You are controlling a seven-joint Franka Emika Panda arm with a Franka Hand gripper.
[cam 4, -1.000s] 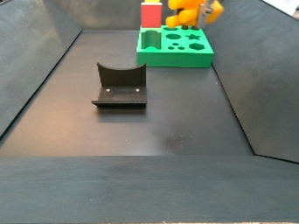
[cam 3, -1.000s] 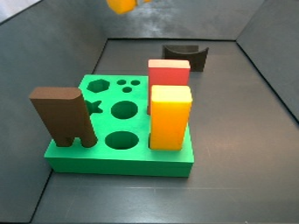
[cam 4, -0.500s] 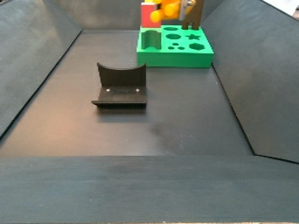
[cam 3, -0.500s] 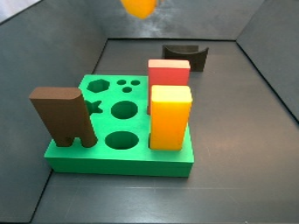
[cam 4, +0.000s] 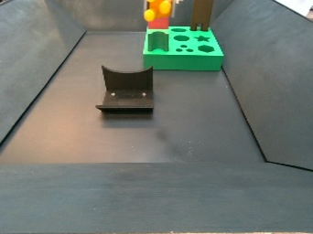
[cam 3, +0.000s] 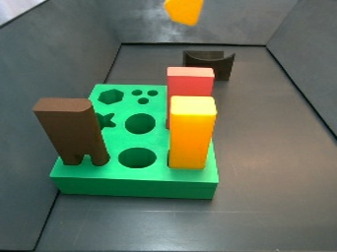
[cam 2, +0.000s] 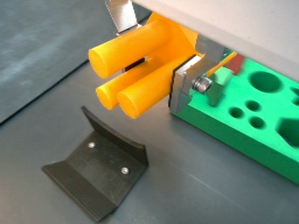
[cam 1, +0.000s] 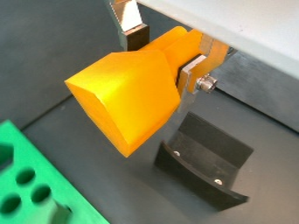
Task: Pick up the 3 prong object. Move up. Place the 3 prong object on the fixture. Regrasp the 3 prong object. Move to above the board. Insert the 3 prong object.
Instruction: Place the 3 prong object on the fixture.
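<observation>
Both wrist views show the gripper (cam 2: pixel 156 39) clamped on the 3 prong object (cam 2: pixel 142 61), a small orange-yellow plastic piece, with a silver finger plate (cam 2: pixel 190 77) pressed flat against its side. Three short round prongs stick out of one face in a wrist view; in the opposite wrist view the piece (cam 1: pixel 135 86) presents its smooth wedge-shaped back, with a finger (cam 1: pixel 194 66) against it.

The piece hangs in the air, touching neither the board nor the floor. In a side view it (cam 3: pixel 184 10) appears high above the board (cam 3: pixel 132 148), over the floor between the board and the fixture (cam 3: pixel 208 63). In the other side view it (cam 4: pixel 158 11) sits at the far end, above the board's (cam 4: pixel 184 50) far edge, in front of the red block. The gripper body itself is not discernible in either side view.

The fixture (cam 4: pixel 124 89) stands on the dark floor, well apart from the board, with its curved notch unoccupied.

On the board stand a tall orange-yellow block (cam 3: pixel 191 130), a red block (cam 3: pixel 190 82) behind it, and a brown two-legged block (cam 3: pixel 71 131) at the opposite corner. Open holes are visible in the green top between them.
</observation>
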